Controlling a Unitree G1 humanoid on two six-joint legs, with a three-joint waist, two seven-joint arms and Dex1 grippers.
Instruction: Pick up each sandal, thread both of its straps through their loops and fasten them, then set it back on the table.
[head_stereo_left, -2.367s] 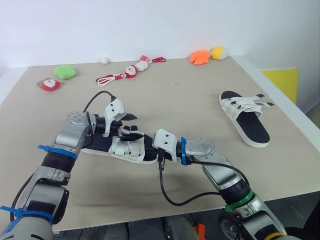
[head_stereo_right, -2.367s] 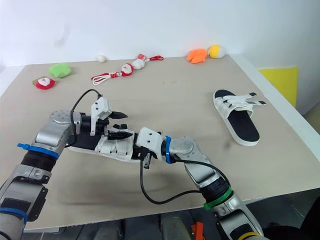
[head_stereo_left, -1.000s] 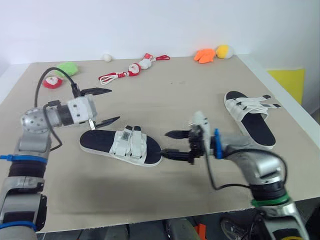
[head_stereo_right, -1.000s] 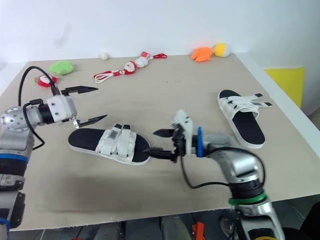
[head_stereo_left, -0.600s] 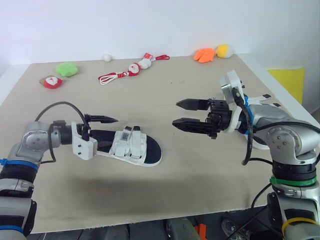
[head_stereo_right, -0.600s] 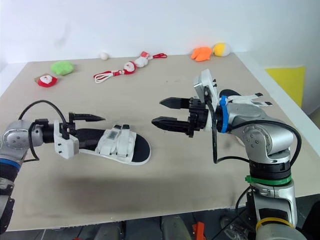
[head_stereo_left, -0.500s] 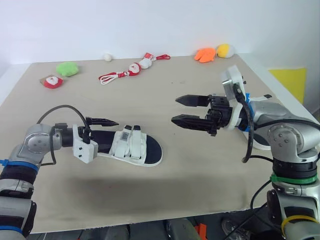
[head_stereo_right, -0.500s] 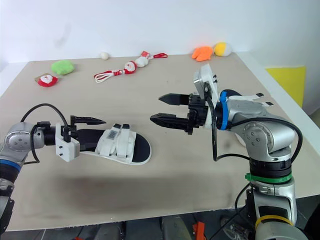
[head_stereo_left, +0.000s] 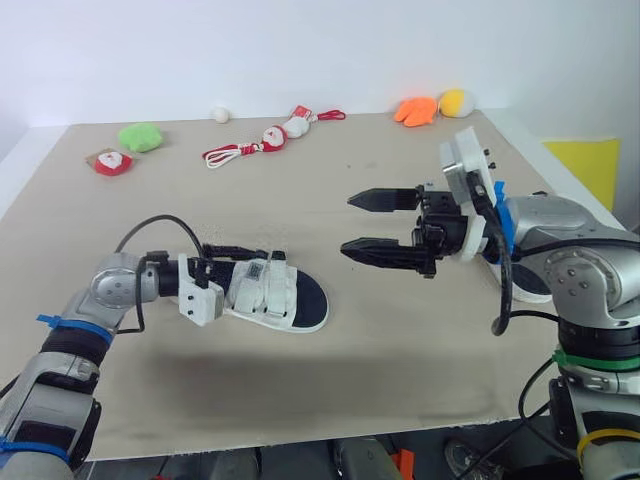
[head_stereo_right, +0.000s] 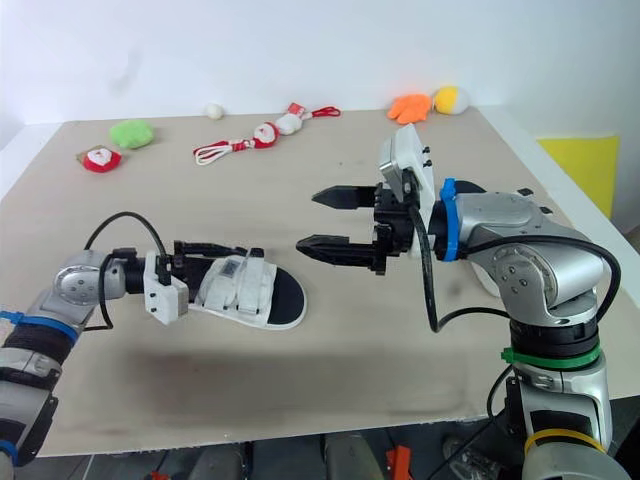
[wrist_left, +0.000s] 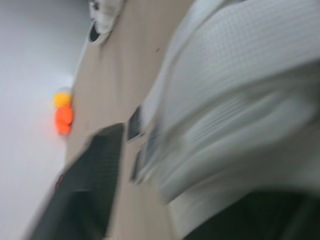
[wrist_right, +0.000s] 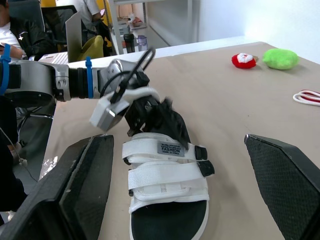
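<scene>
A white-strapped sandal with a black footbed (head_stereo_left: 272, 295) lies flat on the tan table (head_stereo_left: 330, 400), both straps across its top, also seen in the right wrist view (wrist_right: 167, 175). My left gripper (head_stereo_left: 222, 264) lies low on the table at the sandal's heel end, reaching over it toward the straps. My right gripper (head_stereo_left: 347, 223) hangs open in the air to the right of the sandal, fingertips pointing left, nothing between them. The second sandal (head_stereo_left: 522, 288) lies at the right, mostly hidden behind my right arm.
Small toys line the far edge: a green plush (head_stereo_left: 140, 136), a red-and-white one (head_stereo_left: 113, 162), a Santa figure on red cord (head_stereo_left: 265, 140), a white ball (head_stereo_left: 220, 114), an orange and yellow pair (head_stereo_left: 430, 107). The table's right edge runs just beyond my right arm.
My left gripper has slid right onto the sandal's heel end. My right gripper has lifted away from the sandal's toe and now hovers to its right.
</scene>
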